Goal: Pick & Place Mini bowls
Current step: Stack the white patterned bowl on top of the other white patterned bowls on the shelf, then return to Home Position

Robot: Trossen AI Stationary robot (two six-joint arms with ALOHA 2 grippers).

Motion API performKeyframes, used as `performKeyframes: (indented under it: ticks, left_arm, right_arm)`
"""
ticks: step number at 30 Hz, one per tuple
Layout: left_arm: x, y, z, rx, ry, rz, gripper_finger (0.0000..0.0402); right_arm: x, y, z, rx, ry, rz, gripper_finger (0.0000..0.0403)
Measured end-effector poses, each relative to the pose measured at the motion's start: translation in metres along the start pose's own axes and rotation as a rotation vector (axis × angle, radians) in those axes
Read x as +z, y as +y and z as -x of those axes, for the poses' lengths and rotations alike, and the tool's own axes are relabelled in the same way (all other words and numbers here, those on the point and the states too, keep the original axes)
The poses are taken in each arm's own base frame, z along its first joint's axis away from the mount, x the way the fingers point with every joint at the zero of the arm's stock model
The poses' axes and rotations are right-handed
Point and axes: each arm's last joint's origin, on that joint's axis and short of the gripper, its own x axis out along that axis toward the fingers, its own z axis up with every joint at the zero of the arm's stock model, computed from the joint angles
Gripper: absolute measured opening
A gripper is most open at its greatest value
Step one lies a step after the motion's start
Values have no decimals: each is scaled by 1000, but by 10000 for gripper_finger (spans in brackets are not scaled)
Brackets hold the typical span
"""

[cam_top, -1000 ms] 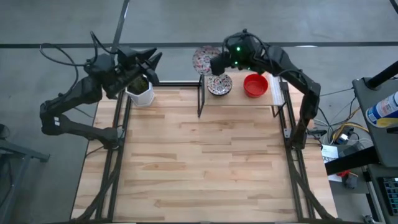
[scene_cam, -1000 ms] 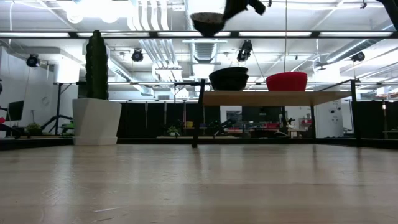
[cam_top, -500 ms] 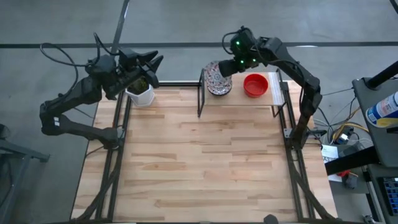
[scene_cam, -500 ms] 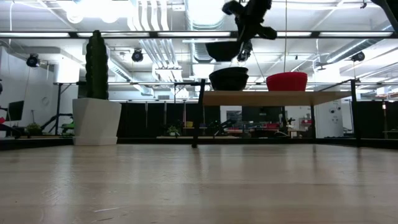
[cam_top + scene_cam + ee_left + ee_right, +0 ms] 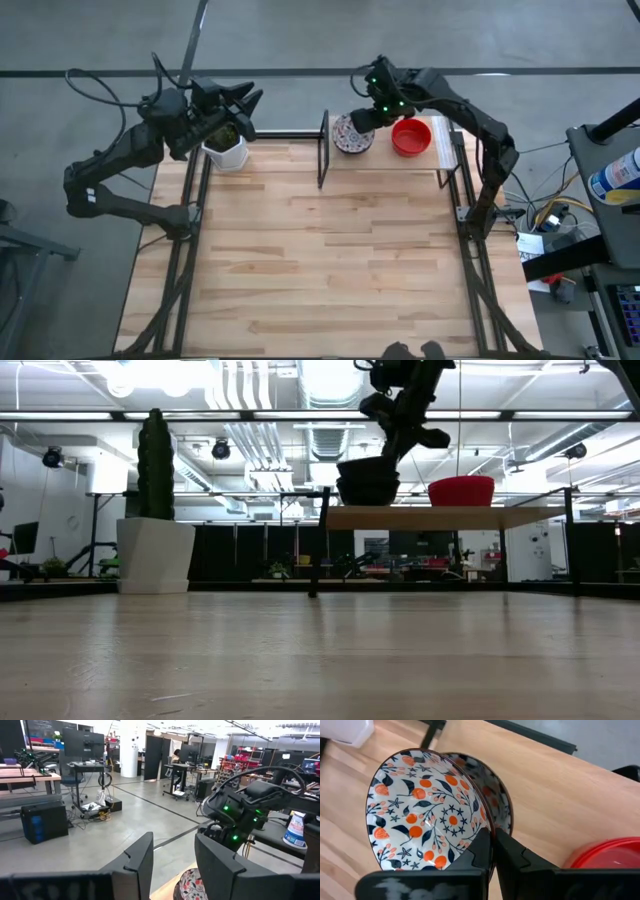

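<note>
My right gripper [image 5: 362, 118] is shut on a white floral mini bowl [image 5: 420, 815] over a small raised shelf [image 5: 440, 517] at the table's far edge. A second floral bowl [image 5: 497, 800] stands on the shelf right behind and under the held one. In the low view the two read as one dark stack [image 5: 367, 480]. A red mini bowl [image 5: 411, 137] stands on the shelf to their right. My left gripper [image 5: 248, 100] is open and empty, high above the far left corner by the cactus pot [image 5: 226, 150]. My right gripper pinches the floral bowl's rim [image 5: 487, 826], one finger inside the bowl and one outside. The fingers come from above and the right, slanting down. The bowl is tilted, its inside facing the table's left, its lower part against the second floral bowl on the shelf.
The white hexagonal pot with the green cactus [image 5: 155, 550] stands at the far left corner. The shelf's black legs [image 5: 322, 165] stand on the table's far part. Bare wooden tabletop [image 5: 320, 260] spreads across the middle and near side. Black frame rails [image 5: 470, 260] run along both sides.
My right gripper has carried the floral bowl from beyond the table's far edge toward the near side and down onto the shelf. The bowl, lifted clear a second ago, now sits tilted against the second floral bowl. The gripper has stayed shut on it.
</note>
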Motion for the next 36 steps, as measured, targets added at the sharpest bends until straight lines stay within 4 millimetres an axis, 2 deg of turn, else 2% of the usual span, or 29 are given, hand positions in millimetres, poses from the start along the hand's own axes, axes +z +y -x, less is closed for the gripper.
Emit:
performKeyframes:
  ticks: [8, 15, 18, 29, 32, 36]
  left_arm:
    - [-2, 0, 0, 1, 17, -5, 138]
    - [-2, 0, 0, 1, 17, -5, 138]
    - [-2, 0, 0, 1, 17, -5, 138]
    - [-2, 0, 0, 2, 19, -6, 138]
    - [-3, 0, 0, 2, 27, -9, 138]
    - [-4, 0, 0, 3, 35, -9, 138]
  right_arm:
    - [2, -11, -16, -17, 26, -26, 8]
    - [4, -14, -25, 35, 20, -21, 12]
    - [7, -12, -27, 44, -2, -11, 31]
    - [10, -10, -20, 50, -36, -7, 141]
    - [12, -9, -16, 61, -61, -5, 153]
    - [15, -7, -8, 62, -95, -3, 150]
